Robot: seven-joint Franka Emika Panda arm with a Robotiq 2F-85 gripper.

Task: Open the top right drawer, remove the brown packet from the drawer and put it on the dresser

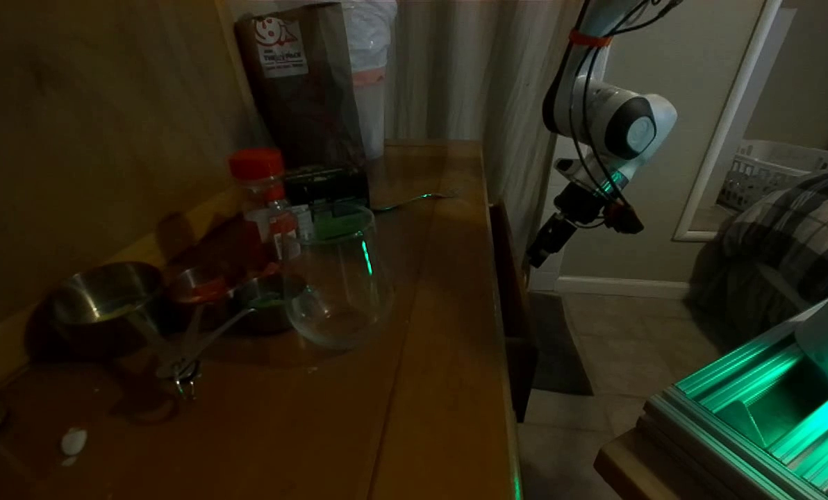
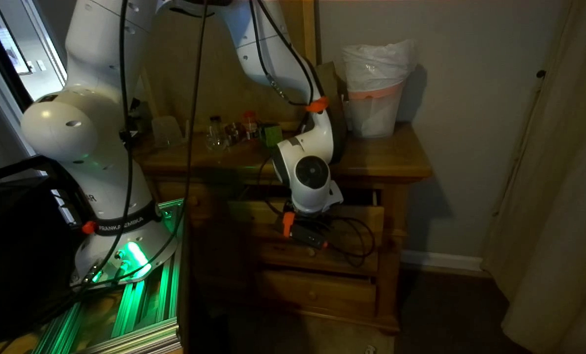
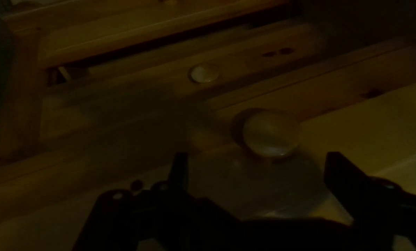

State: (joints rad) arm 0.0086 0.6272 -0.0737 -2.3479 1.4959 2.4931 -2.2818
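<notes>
Brown and open, the top right drawer [image 2: 364,212] jutted from the dresser [image 2: 386,157] ahead of the jaws, which stood wide apart. Only the wrist view showed its round knob [image 3: 203,74], beyond them; only an exterior view showed a metal utensil [image 1: 417,198] on the dresser, higher than the jaws. The brown packet's place could not be told.

The dresser [image 1: 449,312] is smooth, glossy wood; the bag [image 1: 310,104], matt paper; the cups [image 1: 105,292], shiny metal; the tumbler [image 1: 341,295], clear, smooth glass; the curtain [image 2: 553,187], cloth.
</notes>
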